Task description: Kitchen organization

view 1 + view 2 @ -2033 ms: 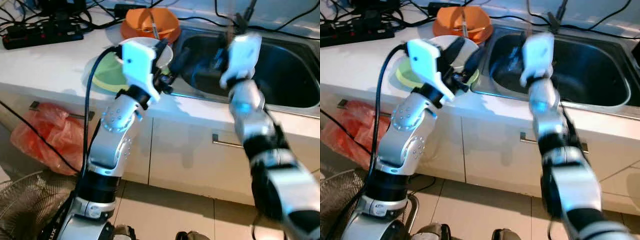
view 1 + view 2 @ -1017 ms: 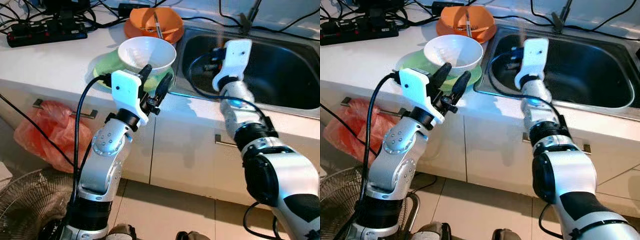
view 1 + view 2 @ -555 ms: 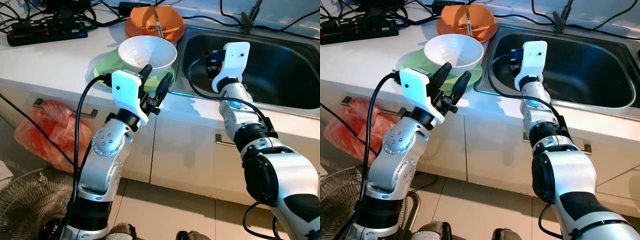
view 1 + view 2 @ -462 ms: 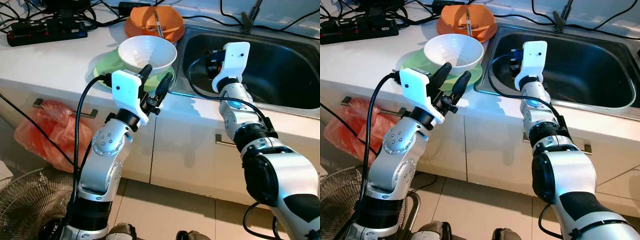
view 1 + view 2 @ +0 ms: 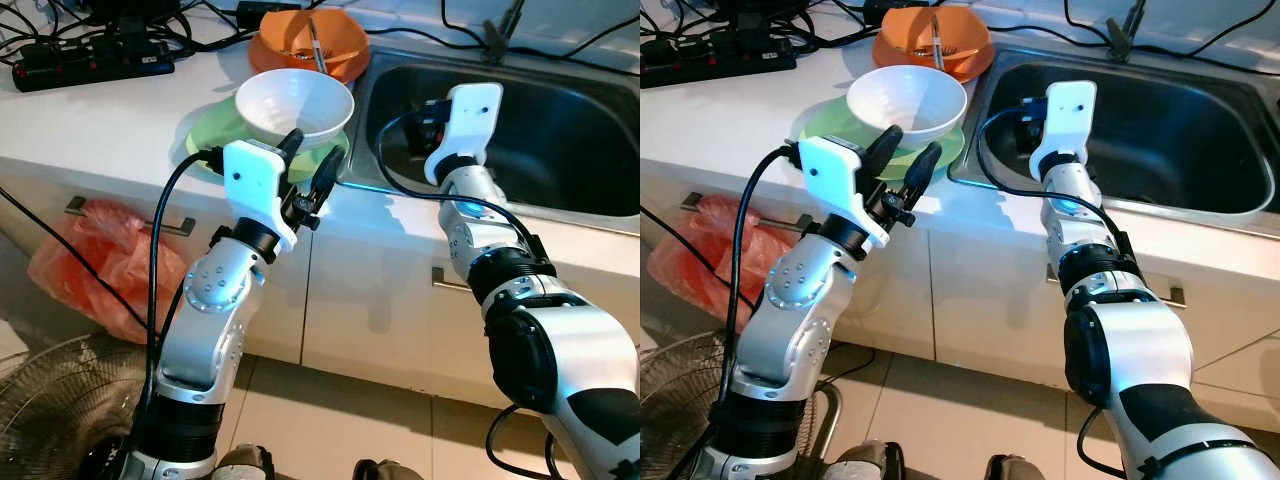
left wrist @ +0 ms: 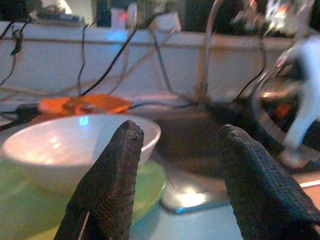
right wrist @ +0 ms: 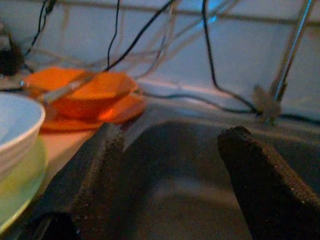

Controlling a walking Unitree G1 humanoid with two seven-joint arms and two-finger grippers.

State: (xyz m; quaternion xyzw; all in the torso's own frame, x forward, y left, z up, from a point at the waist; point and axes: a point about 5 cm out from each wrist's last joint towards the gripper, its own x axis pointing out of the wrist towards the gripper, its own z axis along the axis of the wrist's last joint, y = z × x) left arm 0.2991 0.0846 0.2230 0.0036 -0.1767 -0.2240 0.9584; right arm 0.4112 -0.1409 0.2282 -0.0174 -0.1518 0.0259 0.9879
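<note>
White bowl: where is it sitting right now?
The white bowl rests on the green plate on the counter, left of the sink, just beyond the left gripper.

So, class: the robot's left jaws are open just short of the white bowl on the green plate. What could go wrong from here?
1. The white bowl sits loose on the green plate, so the left gripper might push it instead of gripping it.
2. The plate lies near the counter edge and may slide off.
3. The orange bowl holding a utensil stands close behind and could be knocked.
</note>
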